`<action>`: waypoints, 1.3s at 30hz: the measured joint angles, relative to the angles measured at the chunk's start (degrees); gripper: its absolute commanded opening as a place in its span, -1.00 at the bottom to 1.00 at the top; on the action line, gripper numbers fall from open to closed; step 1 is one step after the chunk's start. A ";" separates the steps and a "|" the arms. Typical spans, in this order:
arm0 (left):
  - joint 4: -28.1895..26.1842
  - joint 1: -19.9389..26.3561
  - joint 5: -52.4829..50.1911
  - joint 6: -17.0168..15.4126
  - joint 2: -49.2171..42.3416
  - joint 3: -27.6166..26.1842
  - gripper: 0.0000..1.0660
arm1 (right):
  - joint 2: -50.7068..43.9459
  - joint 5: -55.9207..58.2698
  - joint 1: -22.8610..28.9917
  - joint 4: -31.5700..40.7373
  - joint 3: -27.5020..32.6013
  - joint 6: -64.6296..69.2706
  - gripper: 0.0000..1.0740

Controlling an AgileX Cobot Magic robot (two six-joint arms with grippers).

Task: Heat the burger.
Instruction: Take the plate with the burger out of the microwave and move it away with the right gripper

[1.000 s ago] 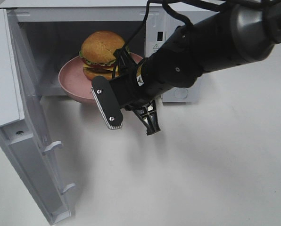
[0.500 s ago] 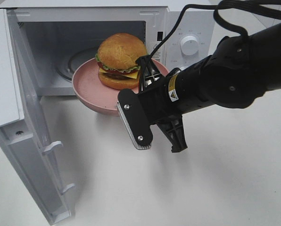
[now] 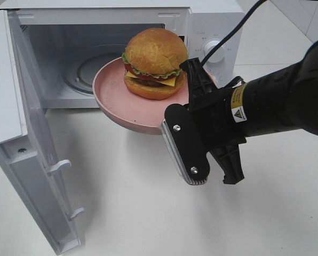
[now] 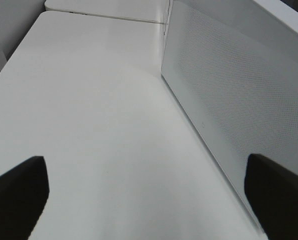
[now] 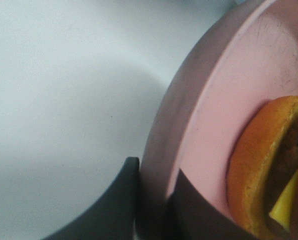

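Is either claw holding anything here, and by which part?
The right claw pinches the pink plate by its rim, burger riding on it. The left claw is open and holds nothing.

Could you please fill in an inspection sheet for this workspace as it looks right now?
Surface: white table, bare where seen.
Job's things: burger sits on a pink plate, held in the air in front of the open microwave; its door swung wide.
Clutter: nothing seen.
Grippers: right claw shut on the plate rim; left claw open, empty, beside the door.
Cables: black cable along the right arm.
Surroundings: nothing seen.
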 measured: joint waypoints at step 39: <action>0.00 0.00 0.00 0.00 0.00 0.00 0.87 | -31.57 29.11 0.00 -11.06 9.97 21.89 -1.00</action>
